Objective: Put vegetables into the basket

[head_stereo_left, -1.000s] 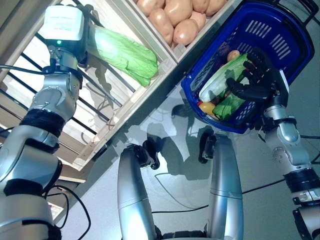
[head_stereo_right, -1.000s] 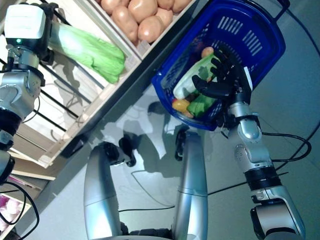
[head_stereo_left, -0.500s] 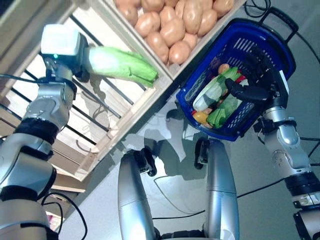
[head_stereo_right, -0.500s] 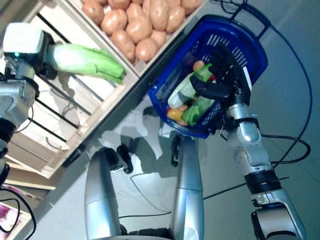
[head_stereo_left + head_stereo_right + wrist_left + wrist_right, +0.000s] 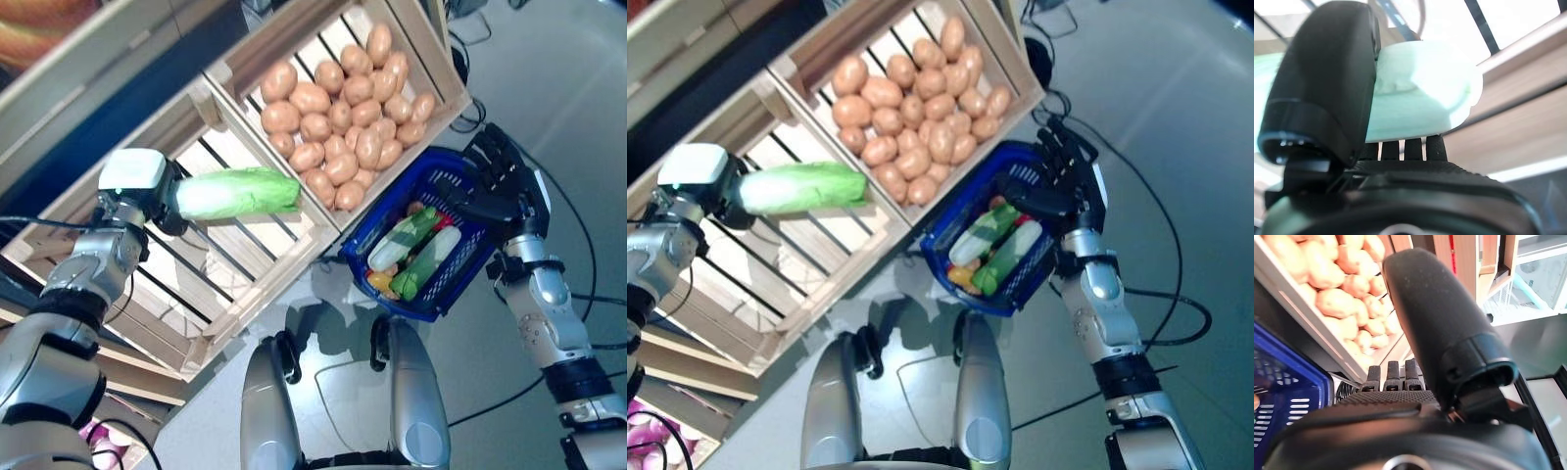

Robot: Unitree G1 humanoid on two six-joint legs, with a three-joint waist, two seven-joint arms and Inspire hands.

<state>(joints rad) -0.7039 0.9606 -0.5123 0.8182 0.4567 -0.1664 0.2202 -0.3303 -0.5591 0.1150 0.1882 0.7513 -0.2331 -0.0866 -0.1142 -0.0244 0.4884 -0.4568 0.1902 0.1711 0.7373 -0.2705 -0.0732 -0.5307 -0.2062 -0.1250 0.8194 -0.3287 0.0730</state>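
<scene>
My left hand (image 5: pixel 1327 93) is shut on a long green cabbage (image 5: pixel 235 193), with its pale stem end (image 5: pixel 1420 93) against the thumb. The cabbage lies level in the air above an empty slatted wooden crate (image 5: pixel 230 264), leafy tip pointing towards the basket. At my right side stands a blue plastic basket (image 5: pixel 436 299). My right hand (image 5: pixel 502 188) is at its far rim with straight, spread fingers. Inside the basket lie green-and-white vegetables (image 5: pixel 411 253) and a yellow one (image 5: pixel 380 282).
A wooden crate full of potatoes (image 5: pixel 343 117) stands tilted beside the empty crate, its lower corner close to the basket's rim. More wooden shelving (image 5: pixel 127 377) runs below the crates at the left. Grey floor lies below and to the right.
The whole picture has shifted, so the camera moved. The cabbage stays in my left hand and now lies level, higher above the slats. The basket stays at my right hand.
</scene>
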